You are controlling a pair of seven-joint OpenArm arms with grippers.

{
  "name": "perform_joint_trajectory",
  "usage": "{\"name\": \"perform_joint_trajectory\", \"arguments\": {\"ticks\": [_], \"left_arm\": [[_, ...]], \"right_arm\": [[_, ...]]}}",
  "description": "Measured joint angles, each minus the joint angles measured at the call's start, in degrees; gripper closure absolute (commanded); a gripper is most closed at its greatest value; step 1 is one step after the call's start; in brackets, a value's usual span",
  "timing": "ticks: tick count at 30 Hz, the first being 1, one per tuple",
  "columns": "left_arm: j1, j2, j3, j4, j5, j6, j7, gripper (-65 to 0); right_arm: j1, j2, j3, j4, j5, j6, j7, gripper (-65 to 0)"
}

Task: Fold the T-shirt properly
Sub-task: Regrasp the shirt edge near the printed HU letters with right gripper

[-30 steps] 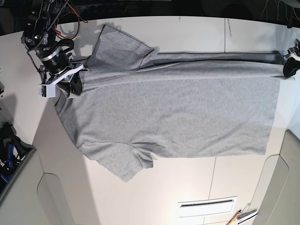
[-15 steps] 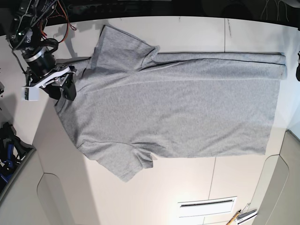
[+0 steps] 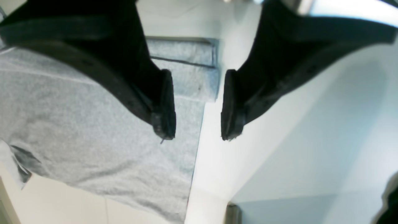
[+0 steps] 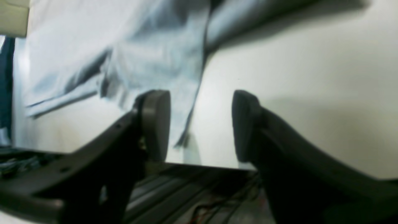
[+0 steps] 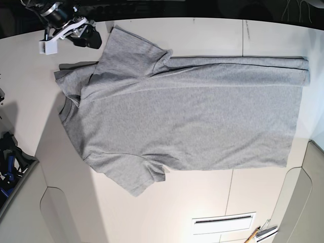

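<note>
The light grey T-shirt [image 5: 187, 116] lies flat across the white table [image 5: 212, 35], neck end to the left and hem to the right. Its far long edge is folded over into a narrow strip [image 5: 238, 63]. My right gripper [image 5: 87, 36] hovers open at the far left corner, just off the upper sleeve [image 5: 129, 48]. In the right wrist view that gripper [image 4: 199, 102] has nothing between its jaws, and shirt cloth [image 4: 149, 46] lies beyond them. My left gripper [image 3: 196, 133] is open over the folded hem corner [image 3: 189, 74], holding nothing. It is outside the base view.
A white panel with a slot [image 5: 223, 221] sits at the near edge, with small tools [image 5: 260, 234] beside it. Dark blue and black gear [image 5: 7, 162] lies off the table's left side. Rounded table cut-outs mark the near corners.
Both grippers have opened and let go of the shirt's folded edge. The right arm pulled back to the far left corner; the left arm moved off the base view's right side.
</note>
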Motion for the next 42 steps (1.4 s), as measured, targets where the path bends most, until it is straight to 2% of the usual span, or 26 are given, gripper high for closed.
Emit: {"name": "perform_joint_trajectory", "arguments": {"ticks": [8, 10, 13, 18, 23, 26, 35, 36, 39, 40, 42], "left_arm": [[0.00, 0.00, 0.00, 0.13, -0.02, -0.02, 0.42, -27.3], [0.00, -0.02, 0.00, 0.13, 0.00, -0.02, 0.61, -27.3], [0.00, 0.00, 0.00, 0.13, -0.02, -0.02, 0.61, -27.3], [0.00, 0.00, 0.00, 0.13, 0.00, -0.02, 0.63, -27.3], [0.00, 0.00, 0.00, 0.13, 0.00, -0.02, 0.61, -27.3], [0.00, -0.02, 0.00, 0.13, -0.02, -0.04, 0.57, -27.3], [0.00, -0.02, 0.00, 0.13, -0.26, -0.20, 0.61, -27.3], [0.00, -0.02, 0.00, 0.13, -0.24, -0.20, 0.63, -27.3], [0.00, 0.00, 0.00, 0.13, -0.26, -0.20, 0.66, -27.3], [0.00, -0.02, 0.00, 0.13, -0.26, -0.20, 0.66, -27.3], [0.00, 0.00, 0.00, 0.13, -0.26, -0.20, 0.66, -27.3]], "right_arm": [[2.78, 0.02, -10.99, -5.92, 0.85, 0.26, 1.42, -30.0], [2.78, 0.02, -13.29, -5.92, 0.72, 0.11, 1.01, -21.0], [2.40, 0.00, -15.43, -6.14, -0.09, 0.15, 0.46, 0.0], [3.56, -1.20, -15.74, -4.04, 2.27, 3.89, 0.31, 0.0], [8.98, -1.90, -16.02, -1.25, 1.57, 4.55, 0.31, 0.0], [14.10, -1.75, -17.25, -1.25, -3.26, 4.33, 0.24, 0.0], [28.96, -1.75, -26.08, -6.45, -20.20, 4.70, 6.75, 0.0], [30.12, -1.75, -26.43, -7.56, -21.35, 4.44, 7.08, -3.8], [32.72, -1.73, -26.53, -10.03, -22.05, 4.09, 7.72, -26.6], [33.16, -1.73, -26.53, -10.27, -22.08, 4.07, 7.72, -31.0], [34.07, -1.73, -26.58, -10.43, -22.12, 4.11, 8.28, -32.4]]}}
